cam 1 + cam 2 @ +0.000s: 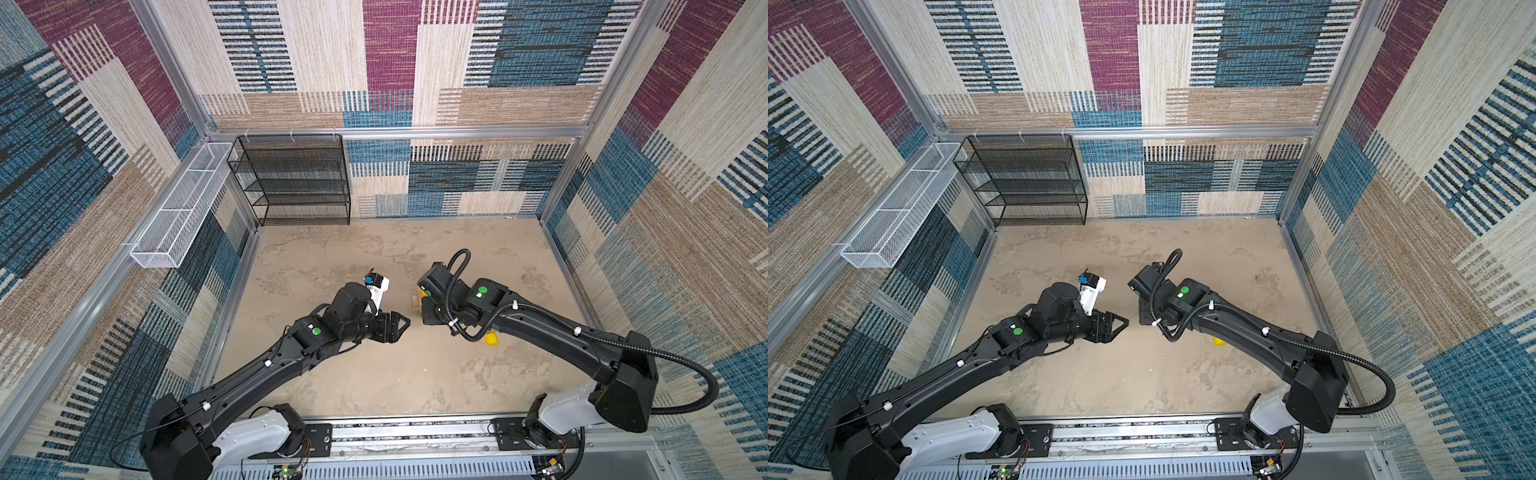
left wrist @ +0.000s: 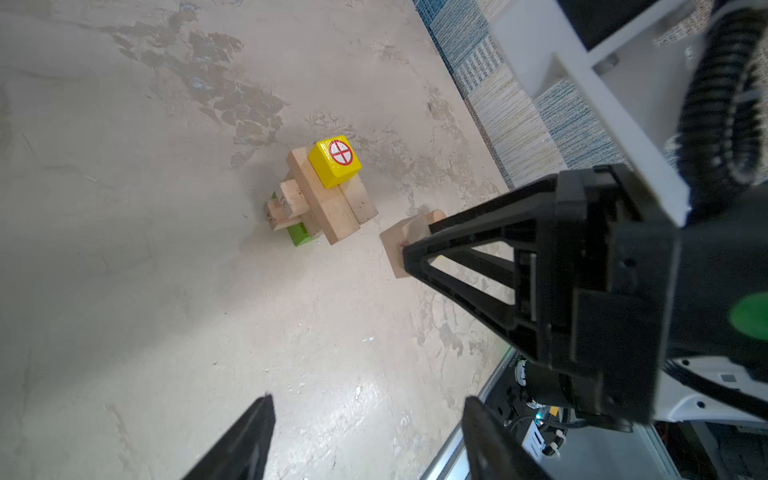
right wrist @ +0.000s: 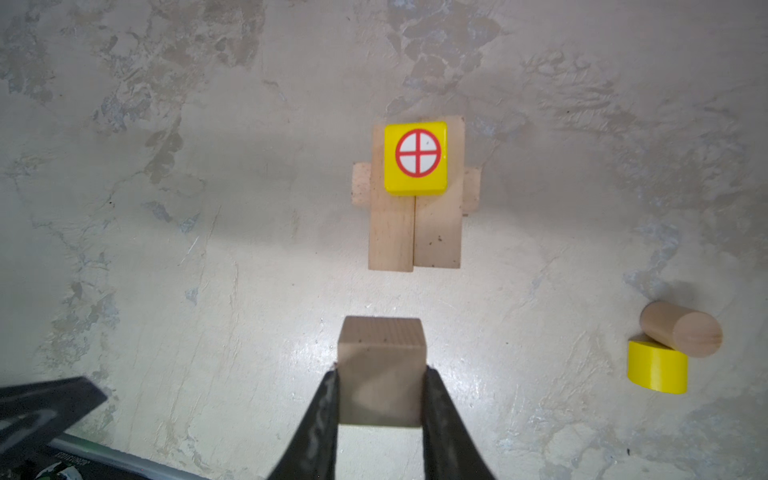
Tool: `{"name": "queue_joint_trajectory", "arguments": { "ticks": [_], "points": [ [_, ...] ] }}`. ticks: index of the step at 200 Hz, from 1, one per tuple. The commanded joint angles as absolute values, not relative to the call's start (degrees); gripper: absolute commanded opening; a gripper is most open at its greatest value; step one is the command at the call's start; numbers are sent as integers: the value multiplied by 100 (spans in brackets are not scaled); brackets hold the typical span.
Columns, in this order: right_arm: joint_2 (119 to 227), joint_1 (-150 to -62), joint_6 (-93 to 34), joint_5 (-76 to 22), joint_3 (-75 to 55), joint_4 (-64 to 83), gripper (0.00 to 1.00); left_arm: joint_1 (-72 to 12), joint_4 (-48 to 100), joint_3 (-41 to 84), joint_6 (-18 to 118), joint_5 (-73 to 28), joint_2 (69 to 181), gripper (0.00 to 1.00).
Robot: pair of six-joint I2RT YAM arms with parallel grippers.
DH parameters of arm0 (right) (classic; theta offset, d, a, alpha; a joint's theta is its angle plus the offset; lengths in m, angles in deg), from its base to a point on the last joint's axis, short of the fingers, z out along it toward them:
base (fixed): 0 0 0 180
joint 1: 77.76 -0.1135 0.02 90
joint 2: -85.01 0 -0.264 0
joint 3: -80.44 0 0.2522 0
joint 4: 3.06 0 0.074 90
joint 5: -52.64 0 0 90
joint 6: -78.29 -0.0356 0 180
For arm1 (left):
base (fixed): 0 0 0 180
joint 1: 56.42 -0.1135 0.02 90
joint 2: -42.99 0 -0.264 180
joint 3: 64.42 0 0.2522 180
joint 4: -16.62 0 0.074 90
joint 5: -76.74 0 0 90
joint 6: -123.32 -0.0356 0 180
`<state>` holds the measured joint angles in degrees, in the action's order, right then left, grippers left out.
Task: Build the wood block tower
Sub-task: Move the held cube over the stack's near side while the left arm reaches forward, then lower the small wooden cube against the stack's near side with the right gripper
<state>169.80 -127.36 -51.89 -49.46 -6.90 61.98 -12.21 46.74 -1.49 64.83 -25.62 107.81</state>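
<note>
The wood block tower [image 3: 415, 195] stands mid-table: a red-marked yellow cube [image 3: 415, 158] on two tan bricks laid side by side, crosswise bricks below, and a green oblong block [image 2: 301, 235] at the base. In the right wrist view my right gripper [image 3: 381, 372] is shut on a small tan cube [image 3: 380, 345], held short of the tower. My left gripper [image 2: 370, 415] hangs open and empty, level with the other gripper, left of it in both top views [image 1: 405, 322]. A yellow cylinder [image 3: 656, 368] and a tan round piece [image 3: 681, 334] lie together on the table. In a top view the right arm hides most of the tower [image 1: 417, 297].
A black wire shelf [image 1: 297, 178] stands at the back left against the wall. A white wire basket [image 1: 183, 208] hangs on the left wall. Patterned walls close in three sides, and the arms' mounting rail [image 1: 415, 432] runs along the front edge.
</note>
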Motion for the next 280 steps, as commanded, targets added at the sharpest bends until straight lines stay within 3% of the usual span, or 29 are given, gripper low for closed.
{"name": "queue_joint_trajectory", "arguments": {
  "ticks": [1, 280],
  "points": [
    [17159, -12683, -4965, -5050, -835, 6259, 0, -1186, 4400, -52, 6659, -2497, 10897, 76],
    [17939, -12267, -4546, -4920, -1242, 6261, 3, -1178, 4791, -38, 6425, -2126, 10757, 82]
  ]
}}
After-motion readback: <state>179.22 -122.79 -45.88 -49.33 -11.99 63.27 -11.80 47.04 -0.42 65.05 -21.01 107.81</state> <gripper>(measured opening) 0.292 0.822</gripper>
